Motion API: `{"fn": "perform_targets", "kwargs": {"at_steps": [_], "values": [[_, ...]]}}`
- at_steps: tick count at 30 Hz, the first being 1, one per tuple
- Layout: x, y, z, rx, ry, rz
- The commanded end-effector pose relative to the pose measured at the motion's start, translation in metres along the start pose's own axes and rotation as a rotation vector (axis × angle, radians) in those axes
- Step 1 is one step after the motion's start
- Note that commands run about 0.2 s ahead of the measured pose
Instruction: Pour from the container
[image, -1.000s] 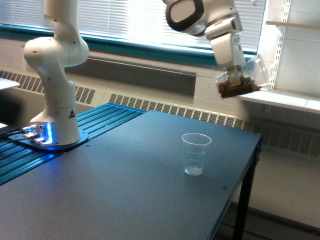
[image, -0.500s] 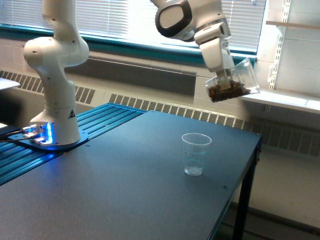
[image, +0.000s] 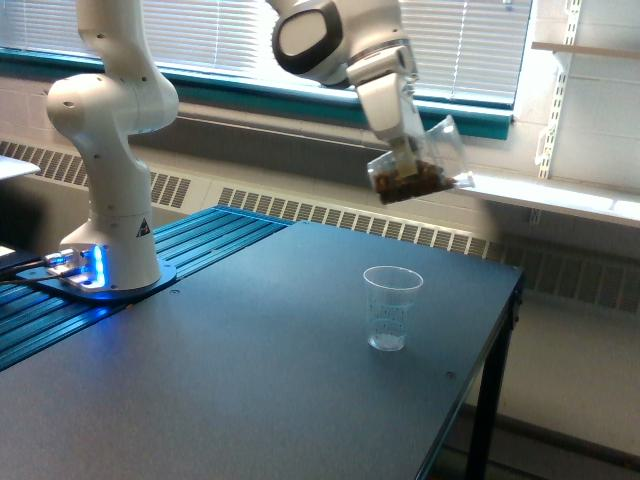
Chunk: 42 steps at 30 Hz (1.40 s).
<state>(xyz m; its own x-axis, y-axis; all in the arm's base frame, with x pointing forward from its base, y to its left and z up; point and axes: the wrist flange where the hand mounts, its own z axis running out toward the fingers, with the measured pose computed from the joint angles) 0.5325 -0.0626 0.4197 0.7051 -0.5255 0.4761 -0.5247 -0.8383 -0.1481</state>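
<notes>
We see the end effector (image: 408, 150) clenched on the container (image: 420, 165), a small clear plastic cup held high in the air, well above the dark worktop (image: 250, 380) and tilted so that its wide rim points up and toward the exterior view's right. A layer of dark brown granular material (image: 405, 183) lies heaped in the lower side of the cup. Below it, slightly toward the exterior view's left, a second clear cup (image: 391, 307) with faint printed lines stands upright and looks empty. We judge the held cup to be very light, with thin walls that flex under pressure, so the grip should sit on the side wall near the base, as it seems to here, where the plastic is stiffest and the rim stays free for pouring. Smooth plastic can slip or rotate between the pads when tilted, and too hard a squeeze could buckle the wall or crack it. The loose contents will probably shift all at once rather than flow evenly, so we would bring the rim over the standing cup and tip slowly. That standing cup is light too and would topple at a nudge.
</notes>
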Motion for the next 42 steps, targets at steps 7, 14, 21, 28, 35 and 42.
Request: {"fn": "perform_targets", "kwargs": {"at_steps": [7,14,21,28,35,42], "values": [[-0.053,0.02,0.004,-0.016,-0.022,-0.078],[-0.091,0.026,0.006,-0.017,-0.01,-0.108],[-0.132,0.038,0.009,-0.013,-0.008,-0.016],[-0.185,0.053,0.02,-0.048,-0.06,0.038],[-0.216,0.053,0.027,-0.08,-0.087,-0.025],[-0.222,0.03,0.027,-0.071,-0.076,-0.119]]}}
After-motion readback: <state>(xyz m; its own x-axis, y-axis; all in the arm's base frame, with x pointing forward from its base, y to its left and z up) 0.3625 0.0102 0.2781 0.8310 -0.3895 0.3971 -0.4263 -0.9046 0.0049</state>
